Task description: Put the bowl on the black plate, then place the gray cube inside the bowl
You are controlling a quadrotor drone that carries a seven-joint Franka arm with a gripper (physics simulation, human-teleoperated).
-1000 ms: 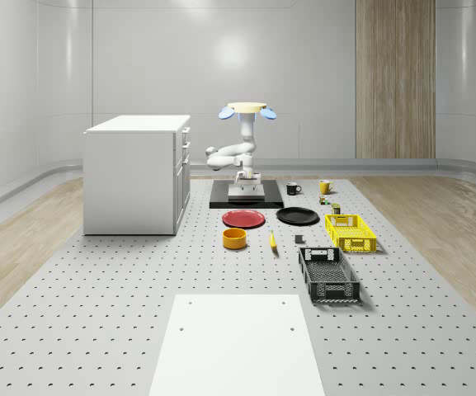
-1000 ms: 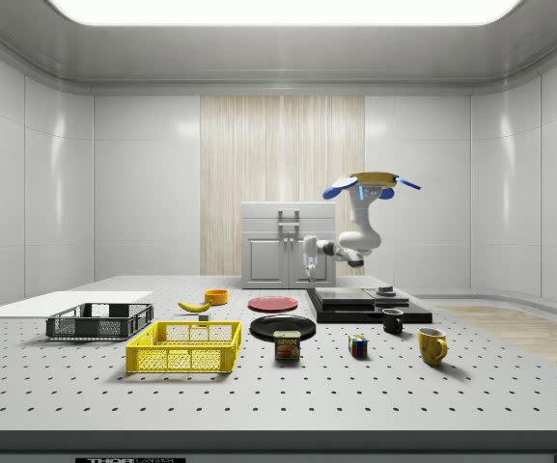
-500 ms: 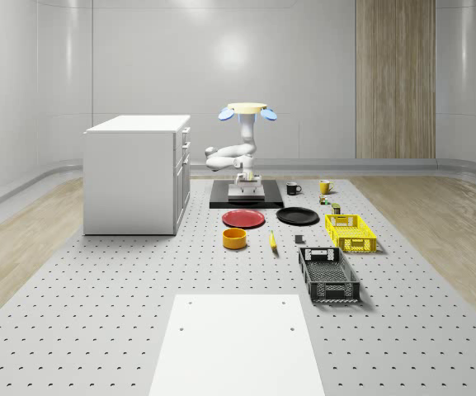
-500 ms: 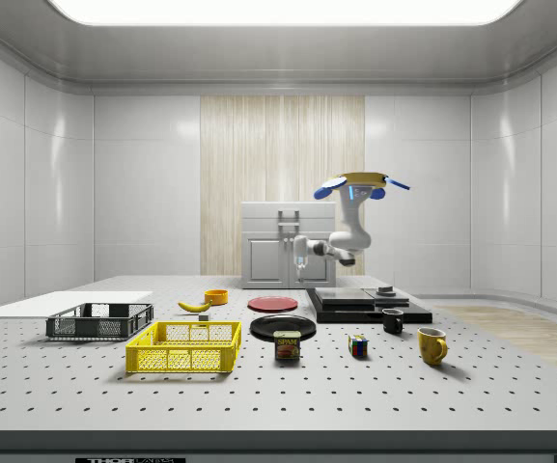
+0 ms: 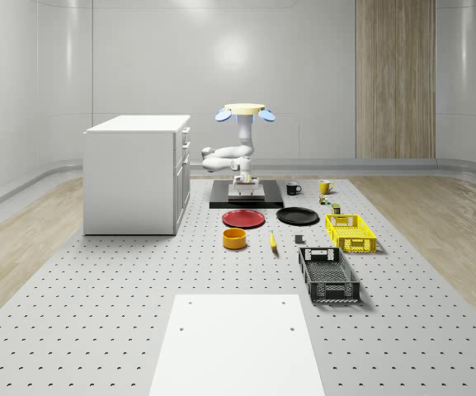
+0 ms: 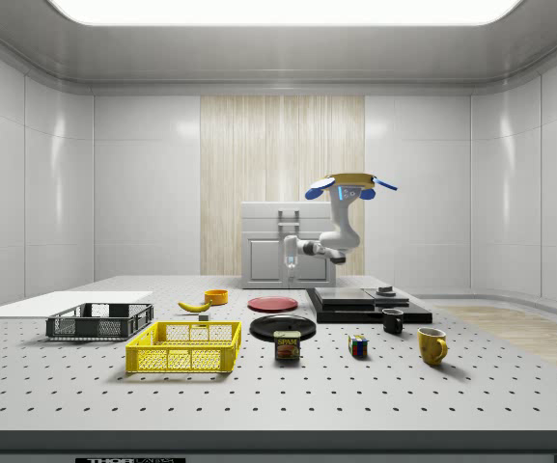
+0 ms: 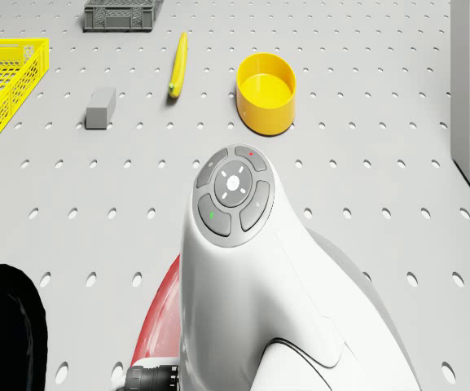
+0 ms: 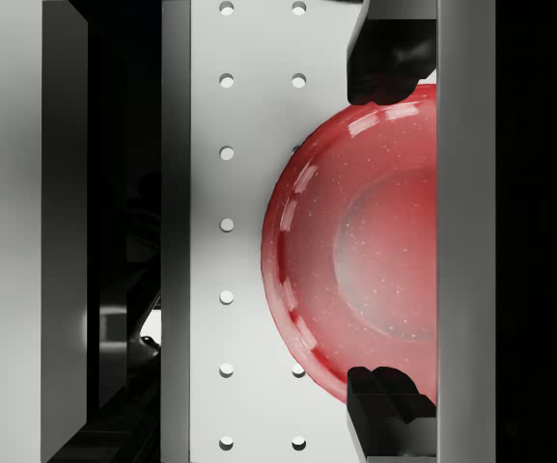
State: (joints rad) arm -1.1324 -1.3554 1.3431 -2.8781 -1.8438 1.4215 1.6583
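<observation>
Since the drone (image 6: 348,182) shifted toward the side view's left, its end effector (image 6: 290,269) hangs with fingers apart, empty, above the red plate (image 8: 375,241).

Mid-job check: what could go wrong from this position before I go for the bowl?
1. The open pincer hangs over the round red plate while the drone hovers by the black platform. The yellow round bowl sits farther on, so descending here would likely strike the plate.
2. The yellow banana lies beside the bowl, on the side toward the round black plate; a low carry might knock it.
</observation>
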